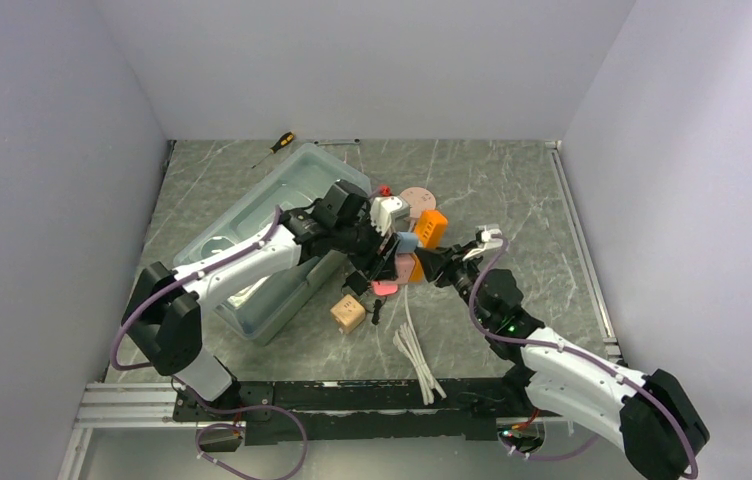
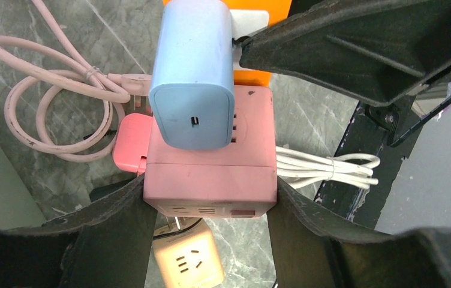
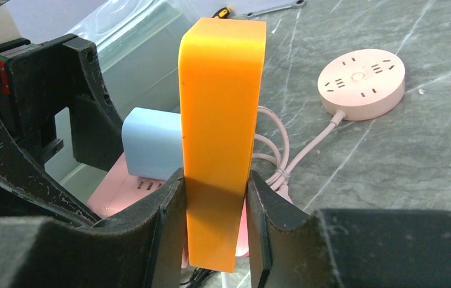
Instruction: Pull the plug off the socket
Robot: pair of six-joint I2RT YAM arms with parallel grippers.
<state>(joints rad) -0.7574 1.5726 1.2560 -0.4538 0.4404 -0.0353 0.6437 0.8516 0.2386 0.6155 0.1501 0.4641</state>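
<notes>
A pink cube socket (image 2: 211,162) is clamped between my left gripper's (image 2: 211,201) fingers, held above the table. A light blue plug (image 2: 193,78) sits in an orange power strip. The orange power strip stands at the socket's far side, and my right gripper (image 3: 217,222) is shut on its flat sides. The blue plug's prongs are hidden. In the top view the two grippers, left (image 1: 384,262) and right (image 1: 424,262), meet at the socket (image 1: 402,270) mid-table, with the orange power strip just behind.
A clear plastic bin (image 1: 252,240) lies left of the grippers. A beige cube socket (image 1: 348,314) and a bundled white cable (image 1: 417,355) lie below them. A round pink power strip (image 3: 362,81) with its coiled cable (image 2: 61,114) lies behind. A screwdriver (image 1: 278,143) lies at the back.
</notes>
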